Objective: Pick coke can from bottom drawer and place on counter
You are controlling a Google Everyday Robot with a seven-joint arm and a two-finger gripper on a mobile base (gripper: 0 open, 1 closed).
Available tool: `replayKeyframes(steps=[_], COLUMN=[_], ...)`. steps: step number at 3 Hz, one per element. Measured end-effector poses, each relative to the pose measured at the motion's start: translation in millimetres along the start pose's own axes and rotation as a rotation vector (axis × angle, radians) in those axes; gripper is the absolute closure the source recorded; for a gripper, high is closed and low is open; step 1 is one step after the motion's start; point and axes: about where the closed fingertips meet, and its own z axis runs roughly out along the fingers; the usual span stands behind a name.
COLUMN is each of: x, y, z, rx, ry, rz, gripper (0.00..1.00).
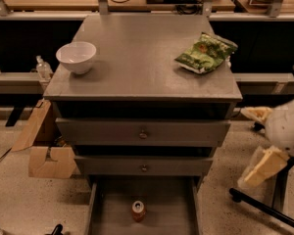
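Coke can (138, 210) upright in open bottom drawer (171, 215). Gripper (264, 166) low right of cabinet (142, 131), well apart; it is open. I descend to the right of the drawer.

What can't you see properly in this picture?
Camera view only:
Gripper, low at the right: its arm is cut by the right edge.
Bottom drawer: front cut by the bottom edge.
Coke can: lettering too small to read.
Two upper drawers: insides hidden by shut fronts.

Free above coke can (138, 211) in bottom drawer (169, 214); gripper (264, 166) low rt.
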Motion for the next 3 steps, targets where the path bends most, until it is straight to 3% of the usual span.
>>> replayKeyframes(steps=[1,2,3], x=[33,57,57], y=[3,3,3], z=[44,78,78], rx=[0.042,0.088,0.088], ry=[-0.192,-0.337,-0.336], rz=[0.065,0.082,0.083], gripper=[0.0,0.0,0.0])
